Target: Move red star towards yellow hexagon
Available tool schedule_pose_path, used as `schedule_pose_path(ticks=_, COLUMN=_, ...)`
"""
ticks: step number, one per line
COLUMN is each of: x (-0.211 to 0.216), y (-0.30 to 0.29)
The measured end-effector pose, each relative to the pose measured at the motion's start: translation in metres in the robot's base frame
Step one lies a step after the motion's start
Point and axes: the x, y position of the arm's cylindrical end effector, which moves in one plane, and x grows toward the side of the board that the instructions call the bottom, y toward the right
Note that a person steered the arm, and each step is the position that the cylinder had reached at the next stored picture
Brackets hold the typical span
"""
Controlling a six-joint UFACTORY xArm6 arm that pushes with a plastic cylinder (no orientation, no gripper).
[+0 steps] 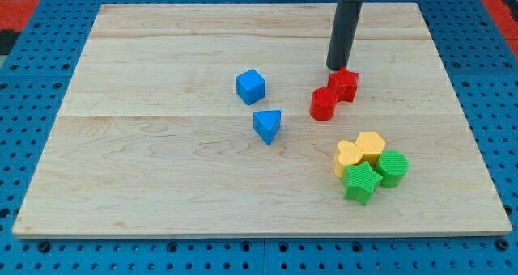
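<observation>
The red star (345,84) lies right of centre on the wooden board, touching a red cylinder (323,103) at its lower left. The yellow hexagon (371,145) sits lower, toward the view's right, in a tight cluster with another yellow block (349,156), a green star (361,182) and a green cylinder (392,168). My tip (336,68) stands just above the red star's top-left edge, touching or nearly touching it.
A blue cube (250,86) and a blue triangular block (267,125) lie near the board's centre, left of the red blocks. The wooden board (162,145) rests on a blue perforated table; its right edge is well clear of the green cylinder.
</observation>
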Motion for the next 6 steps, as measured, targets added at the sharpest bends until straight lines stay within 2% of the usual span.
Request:
schedule_pose_path(ticks=2, x=0.057, y=-0.006)
schedule_pose_path(ticks=3, x=0.013, y=-0.006)
schedule_pose_path(ticks=4, x=0.015, y=0.038)
schedule_pose_path(ticks=5, x=0.05, y=0.047)
schedule_pose_path(ticks=6, x=0.059, y=0.024)
